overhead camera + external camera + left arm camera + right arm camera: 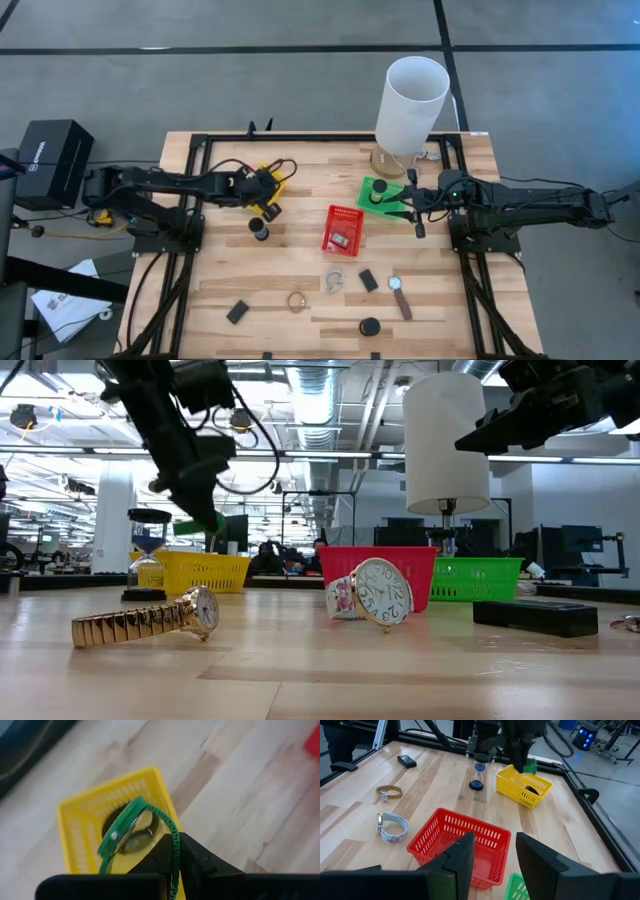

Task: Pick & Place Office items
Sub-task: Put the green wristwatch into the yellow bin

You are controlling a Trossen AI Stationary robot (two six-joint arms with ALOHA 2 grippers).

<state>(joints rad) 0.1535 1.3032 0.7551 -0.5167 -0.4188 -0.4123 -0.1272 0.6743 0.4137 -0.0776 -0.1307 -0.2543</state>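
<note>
High view: the left gripper hangs over the yellow basket near the surface's far left edge, its jaws closed on a green watch, which dangles just above the basket's rim. A dark item already lies inside that basket. Just beside these jaws stands a blue sand timer. The right gripper waits near the green basket, jaws partly apart and holding nothing, with the red basket just ahead of them. A tall white cylinder stands at the far edge. Open wood lies between the two arms. Well apart from both jaws, toward the near edge, lie a gold watch, a silver watch, a brown-strapped watch and flat black rectangles. Beyond the surface spreads a lit workshop hall.
</note>
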